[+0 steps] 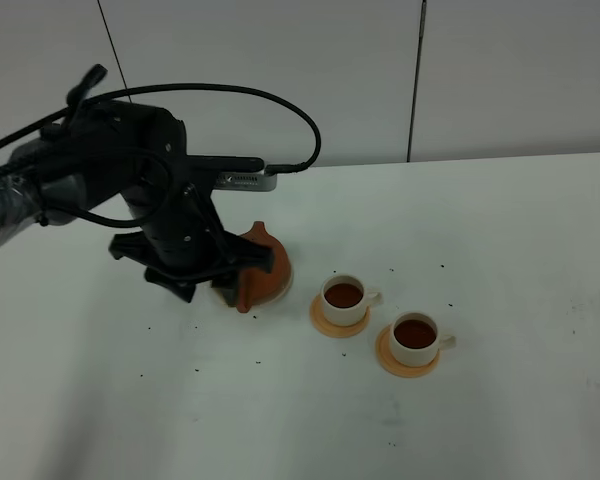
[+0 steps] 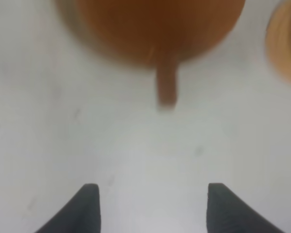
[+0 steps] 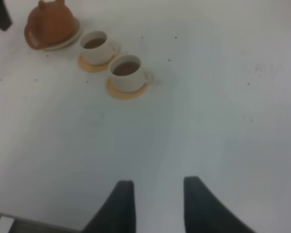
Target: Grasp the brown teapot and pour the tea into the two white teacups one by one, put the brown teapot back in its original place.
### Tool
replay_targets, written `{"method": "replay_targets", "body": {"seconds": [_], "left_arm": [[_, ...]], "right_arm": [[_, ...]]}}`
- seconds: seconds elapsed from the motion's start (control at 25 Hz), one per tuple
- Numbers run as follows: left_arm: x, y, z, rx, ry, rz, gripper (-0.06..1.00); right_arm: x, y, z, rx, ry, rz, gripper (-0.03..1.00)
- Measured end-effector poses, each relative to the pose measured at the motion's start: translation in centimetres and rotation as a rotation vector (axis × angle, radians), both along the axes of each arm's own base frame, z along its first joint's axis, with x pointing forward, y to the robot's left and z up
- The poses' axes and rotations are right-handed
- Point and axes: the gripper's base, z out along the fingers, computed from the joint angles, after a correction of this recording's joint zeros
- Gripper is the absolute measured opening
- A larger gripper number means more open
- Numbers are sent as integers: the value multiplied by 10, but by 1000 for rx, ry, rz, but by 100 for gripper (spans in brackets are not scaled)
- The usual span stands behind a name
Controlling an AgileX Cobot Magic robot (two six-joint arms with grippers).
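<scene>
Left end effector [image 2: 150,206] hangs with its jaws spread wide and nothing between them, just clear of the brown teapot [image 1: 261,268]. That teapot sits on its pale saucer [image 3: 68,41] left of centre on the white table [image 1: 500,260]. To its right, two white teacups [image 1: 343,296] [image 1: 415,336], both full of dark tea, rest on orange coasters [image 1: 408,364]. Right end effector [image 3: 154,204] hovers well apart, jaws parted and empty.

We see the left gripper [image 1: 185,280] crowding the brown teapot [image 1: 261,265] at centre left, blocking that side. Two white teacups [image 1: 343,297] [image 1: 414,336] on orange coasters [image 1: 340,320] stand just right of it. The table [image 1: 520,240] lies bare at the far right and the lower left.
</scene>
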Motion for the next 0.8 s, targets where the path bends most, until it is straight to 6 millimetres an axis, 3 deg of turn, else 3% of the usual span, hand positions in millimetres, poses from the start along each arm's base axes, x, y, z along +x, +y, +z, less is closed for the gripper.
{"method": "replay_targets", "body": {"seconds": [0.28,0.6,0.8], "left_arm": [[-22,18,27,113,46,-21,55],[-90,47,14,181,175,-30,55],[-124,61,20,189,185,-11,55]], "right_arm": [[0,0,0,0,0,0,24],[0,0,0,0,0,0,24],[0,0,0,0,0,0,24]]}}
